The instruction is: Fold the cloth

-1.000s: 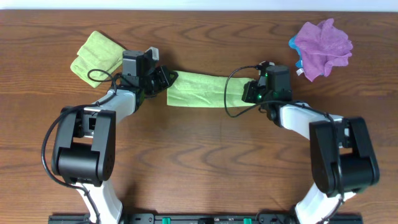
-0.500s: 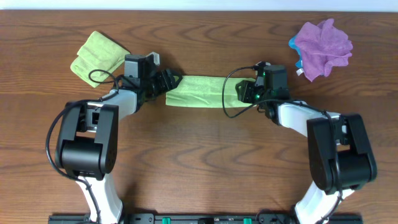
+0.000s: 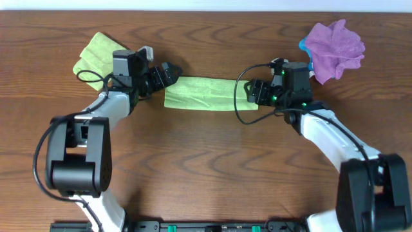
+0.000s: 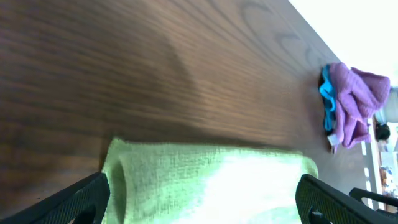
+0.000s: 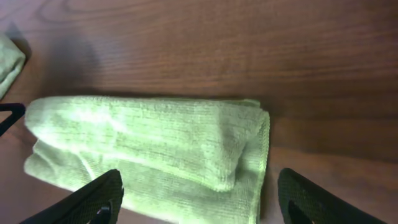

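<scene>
Cloth lies flat on the bench as a long narrow strip, already doubled lengthwise. Your left claw sits at its left end and your right claw at its right, both spread wide and gripping nothing. By my reckoning, you've still the end-to-end fold to make. No containers in view.

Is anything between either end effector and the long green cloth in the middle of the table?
Nothing visible does. The left end effector and the right end effector are open at opposite ends of the cloth. The folded green bundle and the purple cloth lie off to the sides.
</scene>
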Motion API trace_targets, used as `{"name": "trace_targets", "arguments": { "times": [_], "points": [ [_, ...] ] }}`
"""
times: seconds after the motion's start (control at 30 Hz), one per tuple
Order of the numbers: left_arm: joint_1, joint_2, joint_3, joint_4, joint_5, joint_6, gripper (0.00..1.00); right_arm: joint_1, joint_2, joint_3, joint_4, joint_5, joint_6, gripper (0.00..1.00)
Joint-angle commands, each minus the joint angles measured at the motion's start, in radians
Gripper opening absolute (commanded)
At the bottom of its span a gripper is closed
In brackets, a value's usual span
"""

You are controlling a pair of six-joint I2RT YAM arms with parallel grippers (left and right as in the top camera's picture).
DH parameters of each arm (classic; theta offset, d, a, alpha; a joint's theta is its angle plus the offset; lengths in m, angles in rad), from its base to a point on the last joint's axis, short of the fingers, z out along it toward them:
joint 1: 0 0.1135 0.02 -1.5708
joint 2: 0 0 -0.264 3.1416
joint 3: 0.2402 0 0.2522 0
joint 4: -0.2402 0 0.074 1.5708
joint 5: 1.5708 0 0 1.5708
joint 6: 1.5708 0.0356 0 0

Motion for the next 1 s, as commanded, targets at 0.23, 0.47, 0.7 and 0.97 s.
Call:
{"name": "trace_targets", "arguments": {
  "times": [0.23,0.47,0.7,0.97],
  "points": [
    [-0.064,-0.071,0.012,-0.084,0.018,0.011,0.08,-0.063,-0.093,-0.008,-0.145,-0.129,0.255,0.95],
    [-0.132,-0.029,0.012,-0.126,-0.130,0.068,0.06,-0.070,-0.093,-0.108,-0.072,-0.178,0.345,0.97],
    [-0.149,0.049,0.012,-0.095,-0.211,0.068,0.06,-0.063,-0.084,-0.234,0.110,-0.186,0.461,0.97],
    [-0.157,0.080,0.012,-0.066,-0.263,0.067,0.06,-0.028,-0.009,-0.278,0.232,-0.184,0.530,0.95]
  ]
}}
